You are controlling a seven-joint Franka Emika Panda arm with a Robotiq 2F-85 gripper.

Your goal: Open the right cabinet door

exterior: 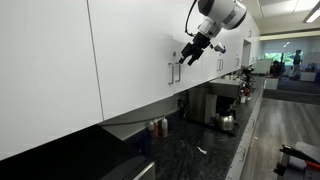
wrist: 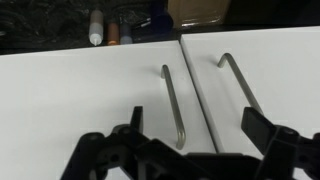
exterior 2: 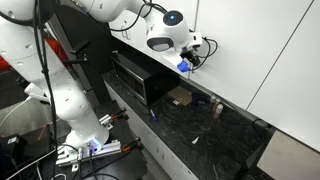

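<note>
Two slim silver bar handles, one [wrist: 172, 105] and its twin [wrist: 238, 80], run side by side in the wrist view, either side of the seam [wrist: 192, 90] between two glossy white doors. From this view alone I can tell which handle is on which door.

Tool [wrist: 198, 128]: jaws spread wide, nothing held. The dark fingers [wrist: 135, 125] rise from the lower edge of the wrist view, and both handles appear in the gap between them. No contact with either bar is visible.

In an exterior view the tool [exterior: 182, 60] sits close in front of the cabinet face, just beside the paired handles [exterior: 172, 73]. The right cabinet door [exterior: 195, 75] is the narrower panel on the far side of the seam. It is shut, flush with the wider neighbouring door [exterior: 130, 60].

In an exterior view the tool [exterior 2: 188, 60] is up against the white cabinet front, above a black microwave [exterior 2: 140, 78].

Below the cabinets: a dark table [exterior: 200, 150], with bottles [exterior: 158, 126] standing against the back wall.
</note>
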